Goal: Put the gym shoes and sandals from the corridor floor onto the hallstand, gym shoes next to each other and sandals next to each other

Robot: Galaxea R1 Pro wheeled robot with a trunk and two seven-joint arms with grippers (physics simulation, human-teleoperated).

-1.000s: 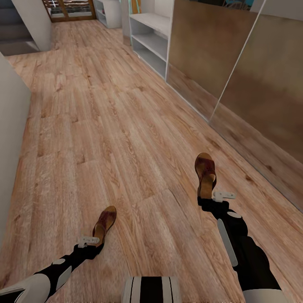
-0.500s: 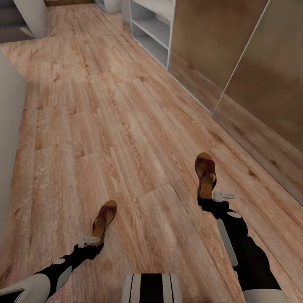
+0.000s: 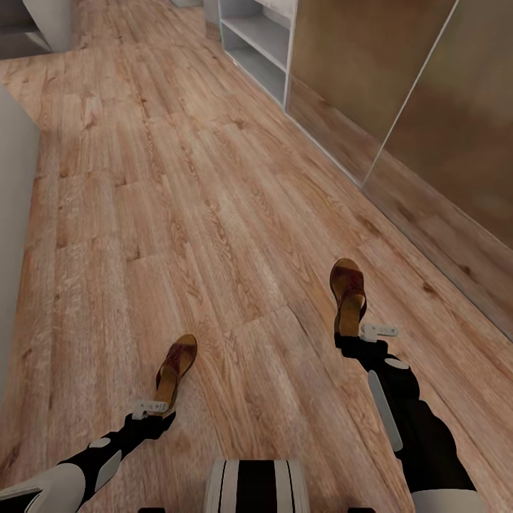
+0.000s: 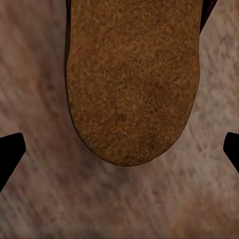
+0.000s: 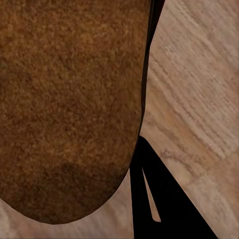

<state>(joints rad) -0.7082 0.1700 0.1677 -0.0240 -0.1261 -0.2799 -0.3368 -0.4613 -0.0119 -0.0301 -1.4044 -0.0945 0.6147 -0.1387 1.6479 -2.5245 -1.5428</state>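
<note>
I carry one sandal above the corridor floor, in my right gripper. My left gripper is open above the heel of a brown sandal on the floor whose toe points ahead. In the left wrist view, its tan footbed sits between the dark fingertips. My right gripper is shut on the other sandal. Close up, that footbed lies beside one dark finger. The gym shoes are out of view. Far ahead on the right stands a white two-tier shelf unit; I cannot tell whether it is the hallstand.
Brown wall panels run along the right side of the corridor. A pale wall closes the left side. Wood-plank floor stretches ahead between them. My trunk shows at the bottom edge.
The whole scene has slid up in the view; the shelf unit sits higher and more cropped. Only the right sandal stays fixed in its gripper.
</note>
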